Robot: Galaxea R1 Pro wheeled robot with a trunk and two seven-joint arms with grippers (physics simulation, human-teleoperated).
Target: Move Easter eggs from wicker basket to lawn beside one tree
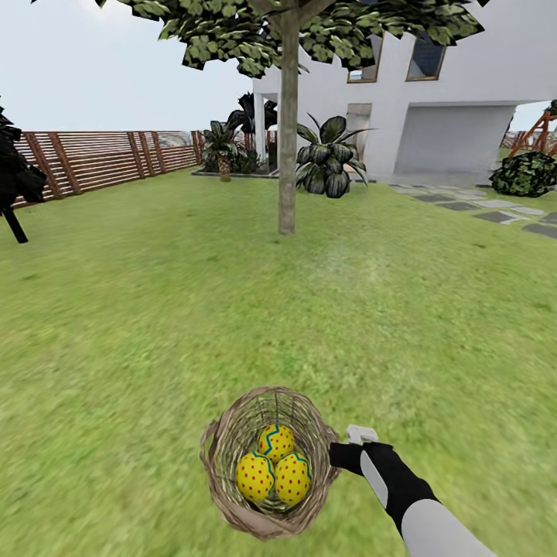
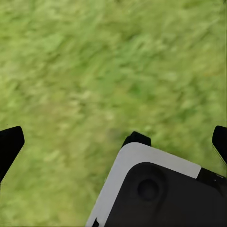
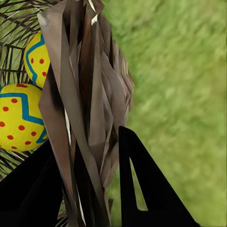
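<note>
On the lawn (image 1: 155,309), just before the robot, the wicker basket (image 1: 232,456) holds all three Easter eggs (image 1: 275,466); none is out yet, and the tree (image 1: 288,155) stands well apart ahead. Right gripper (image 3: 87,165): jaws straddle and pinch the basket's wall. Left gripper (image 2: 113,137): jaws spread, empty over grass.

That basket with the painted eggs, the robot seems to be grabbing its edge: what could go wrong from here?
1. The right gripper has its fingers astride the wicker basket wall; lifting there could tip it and spill the three Easter eggs.
2. The weave looks crumpled between the fingers and may slip.
3. The tree stands well up the lawn, a long carry.
</note>
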